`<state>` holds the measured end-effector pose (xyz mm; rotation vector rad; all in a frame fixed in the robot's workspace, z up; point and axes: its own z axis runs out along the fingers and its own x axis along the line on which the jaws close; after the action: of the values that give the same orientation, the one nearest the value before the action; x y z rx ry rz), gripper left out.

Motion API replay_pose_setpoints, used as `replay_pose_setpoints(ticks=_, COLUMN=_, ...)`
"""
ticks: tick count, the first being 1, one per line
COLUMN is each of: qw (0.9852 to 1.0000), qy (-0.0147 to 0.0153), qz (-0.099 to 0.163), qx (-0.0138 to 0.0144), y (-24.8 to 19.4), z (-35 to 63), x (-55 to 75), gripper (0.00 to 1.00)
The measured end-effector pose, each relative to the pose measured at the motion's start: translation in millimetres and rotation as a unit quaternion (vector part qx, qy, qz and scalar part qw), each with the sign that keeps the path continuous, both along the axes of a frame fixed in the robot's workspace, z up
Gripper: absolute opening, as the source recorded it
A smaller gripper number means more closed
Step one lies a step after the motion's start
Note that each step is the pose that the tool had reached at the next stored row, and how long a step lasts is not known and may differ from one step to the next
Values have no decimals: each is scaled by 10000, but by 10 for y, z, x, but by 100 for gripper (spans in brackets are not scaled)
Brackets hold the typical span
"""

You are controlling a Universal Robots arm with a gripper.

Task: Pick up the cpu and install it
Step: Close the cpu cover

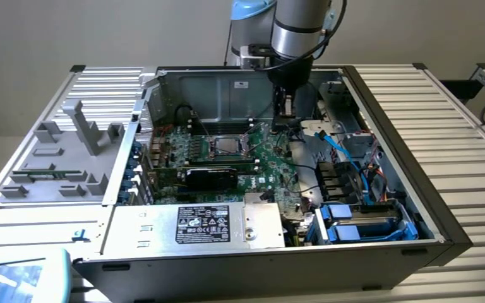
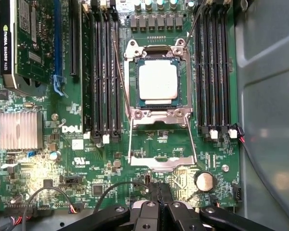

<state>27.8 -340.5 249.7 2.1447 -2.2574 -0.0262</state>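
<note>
Over the motherboard point(image 2: 221, 159) of the open computer case point(image 1: 217, 95), the gripper point(image 2: 160, 199) hangs with jaws together — nothing between them. The cpu point(image 2: 157, 83) lies flat inside the socket point(image 2: 157, 115), silver top up, between the two banks of memory slots point(image 2: 214, 72). The load plate point(image 2: 161, 163) appears swung open toward the gripper, its levers free — so the chip looks unclamped. Risks, as I judge them: a nudge from the closed jaws could shift the chip off its seat and bend socket pins; the free levers could snag a descending jaw.
</note>
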Motion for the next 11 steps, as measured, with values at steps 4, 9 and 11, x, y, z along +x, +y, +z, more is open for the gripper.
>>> replay_pose_setpoints(ticks=4, qw=10000, qy=12, qz=-78, qx=35, y=4, z=-39, x=0, gripper=12)
replay_pose_setpoints(ticks=9, qw=9999, qy=22, qz=-134, qx=75, y=20, z=-85, x=0, gripper=12)
replay_pose_setpoints(ticks=11, qw=9999, qy=26, qz=-146, qx=85, y=31, z=-95, x=-1, gripper=12)
